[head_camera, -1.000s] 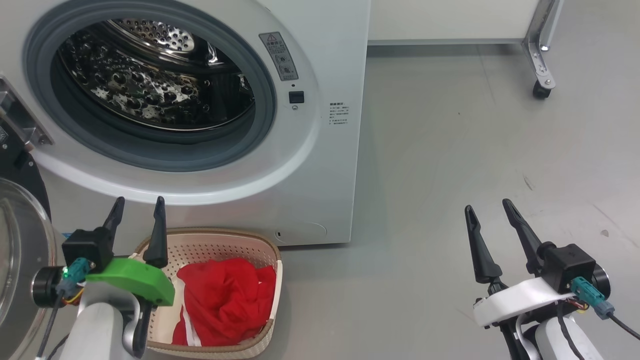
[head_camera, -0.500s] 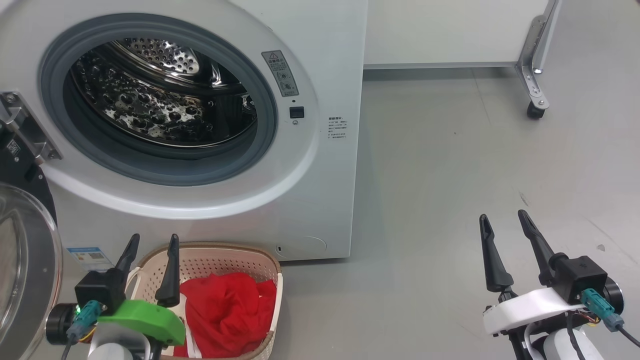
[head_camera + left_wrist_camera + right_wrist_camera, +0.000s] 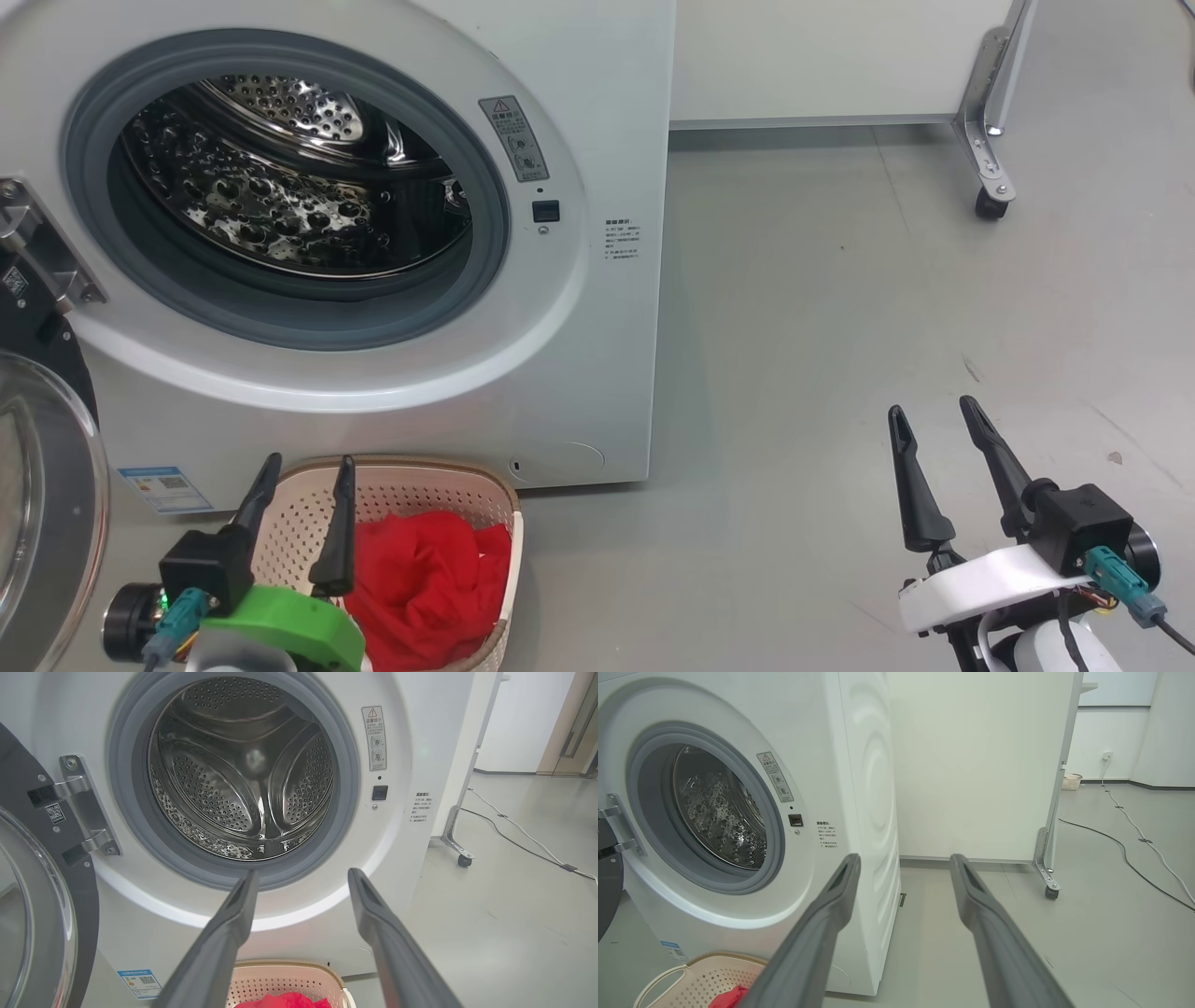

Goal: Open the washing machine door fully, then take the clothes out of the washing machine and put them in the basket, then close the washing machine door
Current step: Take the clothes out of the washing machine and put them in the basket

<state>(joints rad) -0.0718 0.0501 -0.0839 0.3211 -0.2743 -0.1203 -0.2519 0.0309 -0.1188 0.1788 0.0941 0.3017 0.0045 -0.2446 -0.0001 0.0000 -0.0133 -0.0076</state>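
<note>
The left hand (image 3: 309, 462), fingers apart and empty, has drawn back a little toward 6 o'clock and is over the basket (image 3: 448, 464), where the clothes (image 3: 425, 579) lie. The right hand (image 3: 932, 407), at 4 o'clock, is apart too. The washing machine (image 3: 597, 373) looks empty inside, so shutting the washing machine door (image 3: 47, 504), open at 9 o'clock, seems next.

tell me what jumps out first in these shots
The washing machine's round opening gapes at upper left, its steel drum gleaming. Below it, bright red clothes lie in the basket on the floor, and the door hangs open at the far left.
</note>
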